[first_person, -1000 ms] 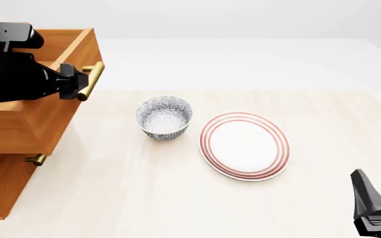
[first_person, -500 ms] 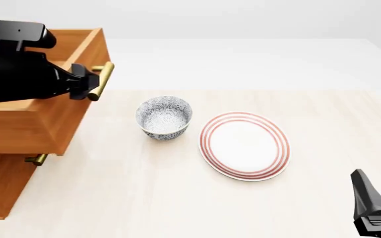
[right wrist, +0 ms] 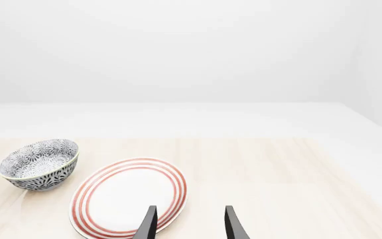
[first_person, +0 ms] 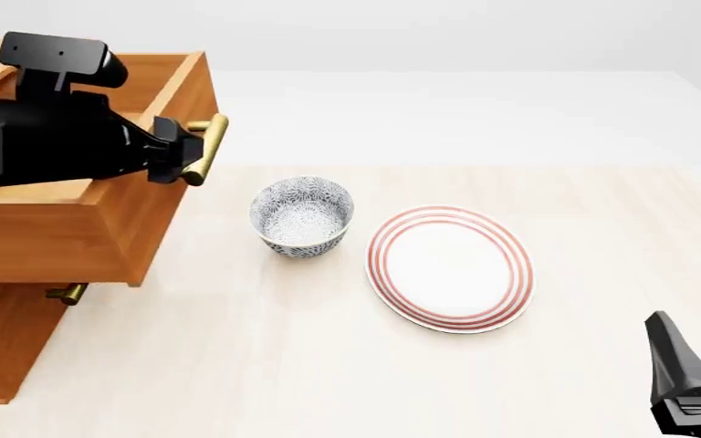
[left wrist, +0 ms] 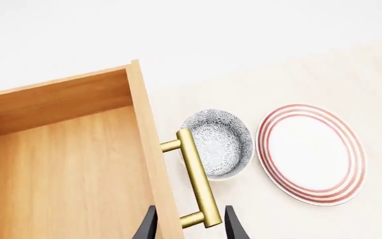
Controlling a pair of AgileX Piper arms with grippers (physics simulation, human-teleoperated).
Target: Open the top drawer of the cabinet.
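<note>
No text, label, brand, number or sign is showing anywhere in these views: the cabinet (first_person: 10, 301), its top drawer (first_person: 95, 219) and brass handle (left wrist: 198, 184) are carrying none, and the bowl (first_person: 302, 216) and plate (first_person: 451, 266) are bearing only patterns and red rings.

The bowl (first_person: 302, 215) is sitting on the counter (first_person: 326, 365) — the plate (first_person: 451, 266) lying just to its right, the cabinet (first_person: 10, 338) standing to its left, top drawer (first_person: 70, 228) jutting toward it.
</note>
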